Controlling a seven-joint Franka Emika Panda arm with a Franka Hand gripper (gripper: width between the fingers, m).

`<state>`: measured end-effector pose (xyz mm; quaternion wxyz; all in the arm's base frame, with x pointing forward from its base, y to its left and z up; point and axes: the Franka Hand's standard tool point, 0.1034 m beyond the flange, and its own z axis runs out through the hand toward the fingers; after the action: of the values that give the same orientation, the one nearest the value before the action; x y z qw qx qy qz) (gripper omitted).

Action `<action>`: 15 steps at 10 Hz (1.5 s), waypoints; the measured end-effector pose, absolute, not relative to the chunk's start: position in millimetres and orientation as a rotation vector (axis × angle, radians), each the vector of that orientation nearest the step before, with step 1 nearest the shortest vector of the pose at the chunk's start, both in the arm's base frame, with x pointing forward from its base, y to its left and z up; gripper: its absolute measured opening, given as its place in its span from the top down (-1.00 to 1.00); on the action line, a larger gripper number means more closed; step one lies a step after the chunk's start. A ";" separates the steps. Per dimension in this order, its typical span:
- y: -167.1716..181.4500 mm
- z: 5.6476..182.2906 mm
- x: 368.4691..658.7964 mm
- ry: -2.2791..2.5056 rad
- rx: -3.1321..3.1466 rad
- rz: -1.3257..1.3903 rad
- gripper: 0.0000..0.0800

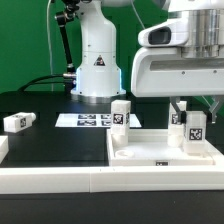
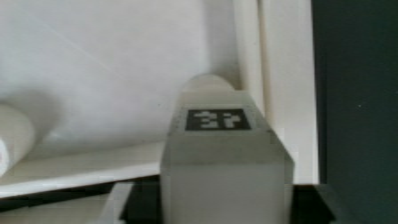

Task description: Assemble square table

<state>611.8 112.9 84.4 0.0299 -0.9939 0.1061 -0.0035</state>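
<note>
Green backdrop [image 1: 28,40], black tabletop [image 1: 55,101], even light

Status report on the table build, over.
Gripper astride an upright leg, grip unconfirmed. Tabletop lies flat. Nothing seen blocking.

Tagged white leg [image 1: 195,130] stands upright at slab [image 1: 145,148] corner.

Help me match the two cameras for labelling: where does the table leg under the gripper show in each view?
Exterior view: the table leg stands upright on the square tabletop at the exterior view's right, directly below the gripper.
Wrist view: the same leg fills the centre, its tag facing the camera.
Shared landmark: the white tabletop beneath and behind the leg.
</note>
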 end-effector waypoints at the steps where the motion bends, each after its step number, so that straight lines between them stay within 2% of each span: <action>1: 113.0 84.3 611.8 0.421 -3.053 -0.008 0.27; 3: 113.0 84.1 611.7 0.595 -3.023 -0.002 0.27; 10: 114.2 82.6 610.3 1.711 -2.535 0.002 0.27; 15: 112.5 82.0 610.5 2.153 -2.153 0.047 0.27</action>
<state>610.5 112.5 82.0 0.0481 -0.7061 0.7063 0.0153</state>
